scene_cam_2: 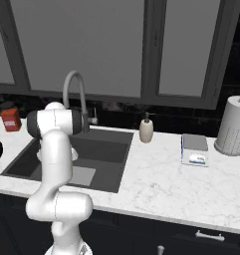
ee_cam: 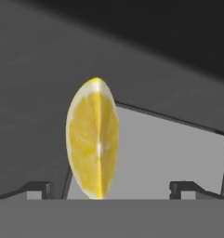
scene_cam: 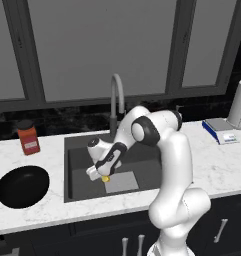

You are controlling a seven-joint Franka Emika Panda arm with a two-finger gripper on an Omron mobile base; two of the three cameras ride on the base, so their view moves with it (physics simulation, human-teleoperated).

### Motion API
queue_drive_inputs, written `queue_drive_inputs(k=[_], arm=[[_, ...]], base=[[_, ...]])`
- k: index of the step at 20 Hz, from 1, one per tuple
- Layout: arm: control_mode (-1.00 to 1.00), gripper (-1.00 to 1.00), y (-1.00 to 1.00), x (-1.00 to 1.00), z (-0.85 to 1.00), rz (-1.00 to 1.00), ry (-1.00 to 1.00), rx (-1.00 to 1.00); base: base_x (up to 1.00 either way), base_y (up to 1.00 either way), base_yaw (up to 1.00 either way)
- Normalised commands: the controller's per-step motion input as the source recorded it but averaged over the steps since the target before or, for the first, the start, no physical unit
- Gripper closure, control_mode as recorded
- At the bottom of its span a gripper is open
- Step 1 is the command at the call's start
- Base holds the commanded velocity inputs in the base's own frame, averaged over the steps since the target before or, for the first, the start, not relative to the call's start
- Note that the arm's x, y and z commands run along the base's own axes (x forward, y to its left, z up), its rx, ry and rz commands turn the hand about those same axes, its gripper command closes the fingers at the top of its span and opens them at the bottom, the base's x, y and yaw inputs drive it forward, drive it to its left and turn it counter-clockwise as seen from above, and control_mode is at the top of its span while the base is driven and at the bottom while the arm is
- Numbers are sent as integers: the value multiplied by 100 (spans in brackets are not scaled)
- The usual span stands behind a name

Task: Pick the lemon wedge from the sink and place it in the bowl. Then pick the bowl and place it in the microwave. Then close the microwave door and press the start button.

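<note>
- White marble counter [scene_cam: 212, 165] runs across the middle of the left base view, with dark cupboards below it and big grey window panes above it.
- The sink [scene_cam: 77, 172] is a dark grey box set into the counter, in the middle of that view.
- A curved grey tap [scene_cam: 115, 97] stands at the back of the sink.
- A pale grey mat [scene_cam: 124, 182] lies flat on the sink floor, toward the front.
- The white arm bends down into the sink from the lower right of the frame.
- The gripper [scene_cam: 103, 176] hangs low in the sink, right at the left edge of the mat.
- The lemon wedge [ee_cam: 93, 139] is in the sink, standing on its edge by the left side of the mat.
- In the hand view the lemon wedge sits between the two dark fingertips [ee_cam: 36, 188], closer to the left one, and the jaws are wide apart, not pressing on it.
- The bowl [scene_cam: 22, 186] is black and round and rests on the counter at the lower left of the frame, well apart from the sink.
- An orange-red jar [scene_cam: 28, 138] with a dark lid stands behind the bowl, near the wall.
- In the right base view a soap bottle [scene_cam_2: 146, 129] stands just right of the sink.
- A paper towel roll [scene_cam_2: 233, 126] stands at the far right of that view.
</note>
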Motion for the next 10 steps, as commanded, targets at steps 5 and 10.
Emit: queue_drive_inputs(k=[5, 10], arm=[[-100, -100, 7, 30, -24, 0, 0, 0], [-100, -100, 4, 20, -21, 0, 0, 0]], base=[[0, 0, 0], [0, 0, 0]])
